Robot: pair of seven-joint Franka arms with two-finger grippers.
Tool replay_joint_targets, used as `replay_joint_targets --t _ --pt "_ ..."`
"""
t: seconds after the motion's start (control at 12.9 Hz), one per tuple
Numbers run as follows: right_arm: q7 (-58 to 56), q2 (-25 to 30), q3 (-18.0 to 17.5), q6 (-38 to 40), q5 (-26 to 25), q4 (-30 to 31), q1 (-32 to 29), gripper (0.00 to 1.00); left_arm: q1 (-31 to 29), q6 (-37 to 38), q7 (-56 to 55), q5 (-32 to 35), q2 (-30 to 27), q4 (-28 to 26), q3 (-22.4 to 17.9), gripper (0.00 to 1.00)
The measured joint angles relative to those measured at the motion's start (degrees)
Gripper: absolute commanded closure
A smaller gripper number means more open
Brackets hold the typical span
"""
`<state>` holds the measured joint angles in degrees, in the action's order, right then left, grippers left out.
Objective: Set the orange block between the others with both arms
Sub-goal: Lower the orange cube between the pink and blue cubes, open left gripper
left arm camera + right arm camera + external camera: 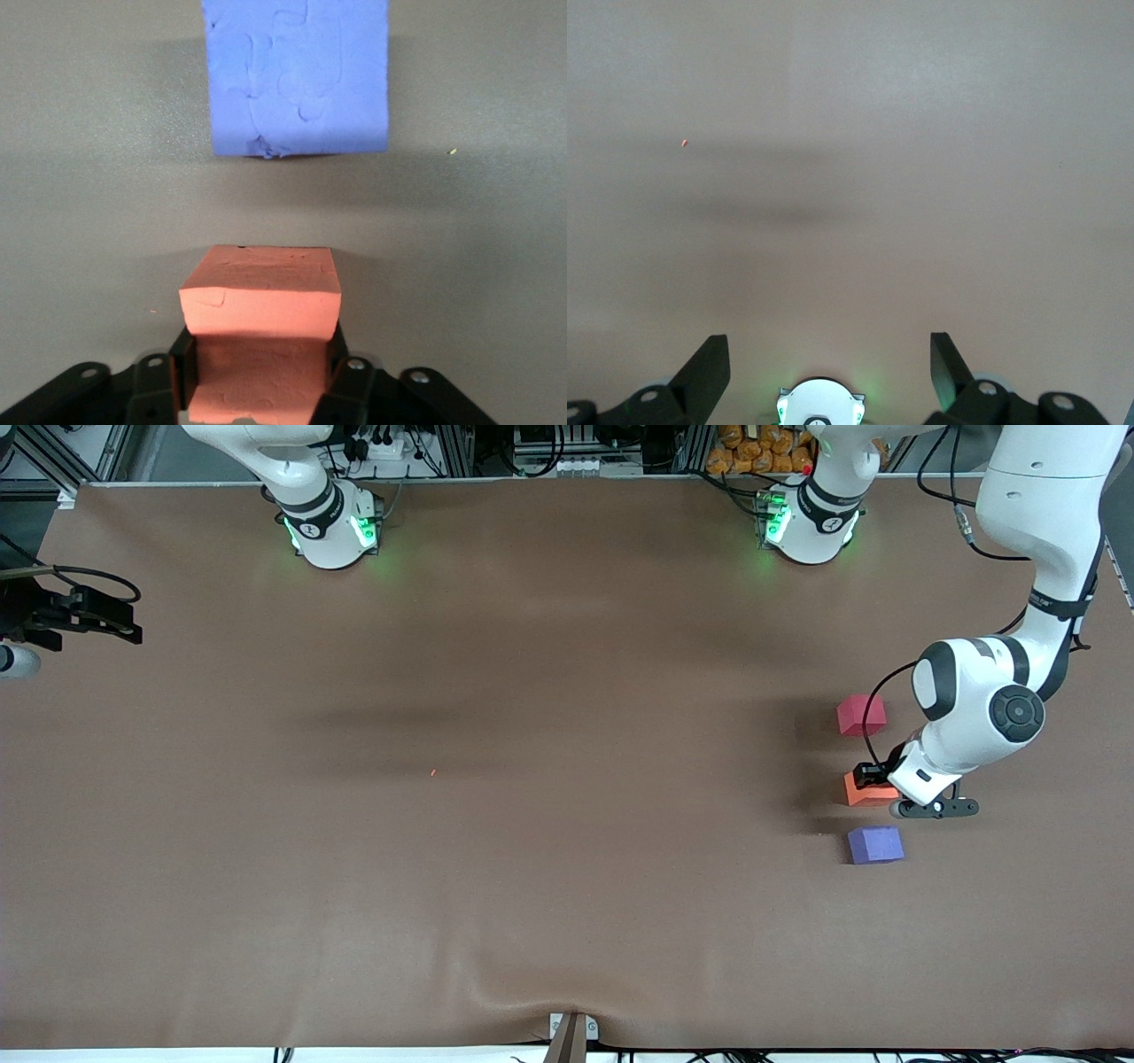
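1. Orange block (861, 789) is sitting on the bench (496, 797) between the red-pink cube (861, 715) and the purple cube (875, 845).
2. Left gripper (261, 376) is flanking the orange block, fingers (347, 381) against its sides; grip firmness unclear.
3. Right gripper (830, 365) is waiting wide open, holding nothing, at the right arm's end.

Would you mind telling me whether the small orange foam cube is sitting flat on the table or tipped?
Flat: the small orange foam cube shows a level top face, between the left gripper fingers.
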<state>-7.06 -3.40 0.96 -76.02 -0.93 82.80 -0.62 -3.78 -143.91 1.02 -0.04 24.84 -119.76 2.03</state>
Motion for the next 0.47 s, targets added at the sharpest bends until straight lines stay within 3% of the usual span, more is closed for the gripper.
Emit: replay_joint_targets --t 0.31,0.47 --pt "0.00 0.00 0.00 0.00 0.00 0.00 0.00 0.00 0.00 1.11 -1.61 0.00 -0.75 1.31 1.24 0.00" --pt "0.00 0.00 0.04 0.00 0.00 0.00 0.00 0.00 0.01 7.75 -3.44 -0.01 -2.40 4.70 2.04 0.00"
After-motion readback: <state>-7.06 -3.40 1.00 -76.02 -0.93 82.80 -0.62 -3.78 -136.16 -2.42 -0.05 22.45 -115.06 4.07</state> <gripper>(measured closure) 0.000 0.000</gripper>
